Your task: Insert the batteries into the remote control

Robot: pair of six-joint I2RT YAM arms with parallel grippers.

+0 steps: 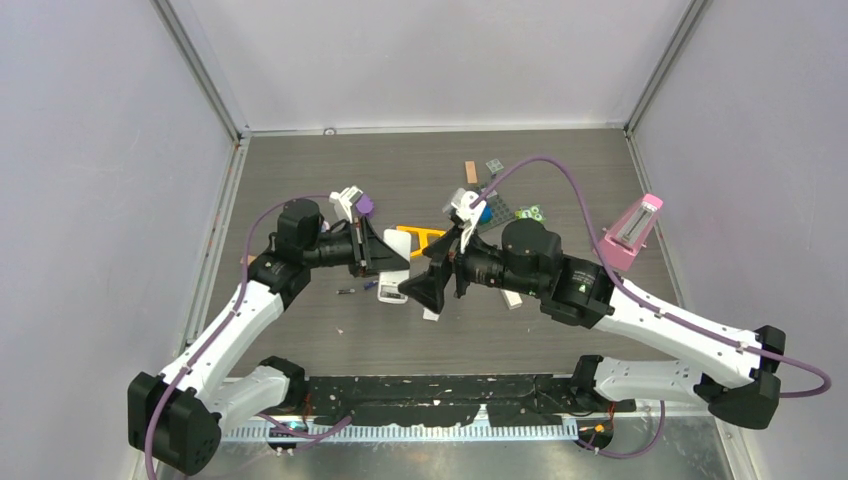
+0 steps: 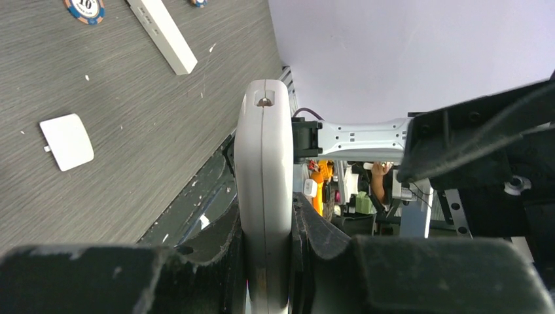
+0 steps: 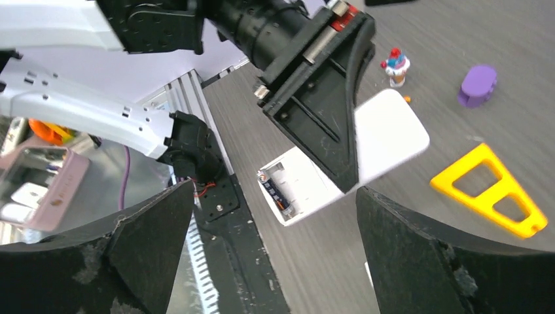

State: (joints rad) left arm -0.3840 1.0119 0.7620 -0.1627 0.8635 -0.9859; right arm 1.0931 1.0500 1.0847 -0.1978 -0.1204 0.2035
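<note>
Lying nearest on the table (image 2: 131, 98) is the detached battery cover (image 2: 65, 140); past it the left gripper (image 2: 265, 216) is clenched on the white remote control (image 3: 386, 134), back face up, open bay toward the near rail, with what appears a seated battery (image 3: 273, 191) inside; a loose battery (image 1: 347, 291) rests just left. The right gripper (image 1: 432, 272) is released and empty, close opposite. Hazards: claws colliding in the narrow gap; remote pivoting under insertion pressure. Freer room lies beyond, before the yellow triangle (image 3: 491, 190)
</note>
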